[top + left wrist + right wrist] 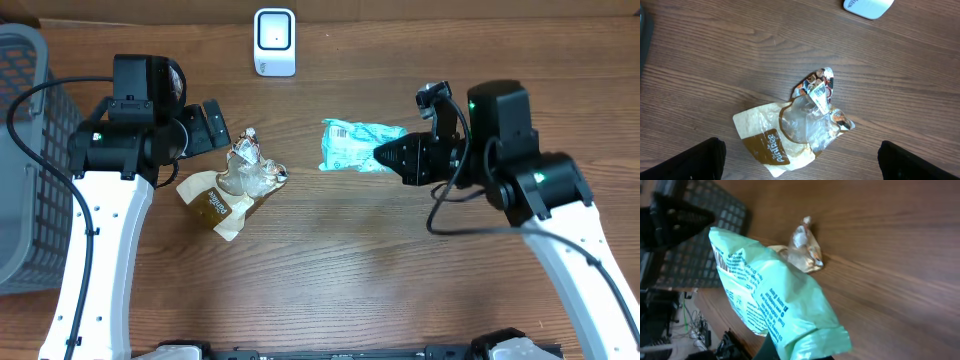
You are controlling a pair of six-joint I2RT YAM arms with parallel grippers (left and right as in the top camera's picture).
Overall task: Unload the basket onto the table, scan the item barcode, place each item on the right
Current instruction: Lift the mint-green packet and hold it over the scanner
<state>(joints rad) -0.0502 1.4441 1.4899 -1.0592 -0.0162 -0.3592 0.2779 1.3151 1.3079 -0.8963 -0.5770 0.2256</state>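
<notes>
Far left, grey mesh basket at the table edge. Left gripper is released, jaws spread wide, nothing between them; it hangs just above and left of a crumpled cream-and-brown snack bag. The left wrist view looks straight down on that bag: it lies flat on the wood, its clear part creased and the printed end twisted up, with a finger in each lower corner, well apart from it.

Top centre, white scanner stands near the far edge, away from both arms.

Right of centre, green packet, printed side showing, is held up between the scanner and the right arm, nearer the arm. Right gripper is clenched on the packet's right end. In the right wrist view the packet fills part of the frame, tilted, small text visible; barcode not readable. It is clear of the table.
</notes>
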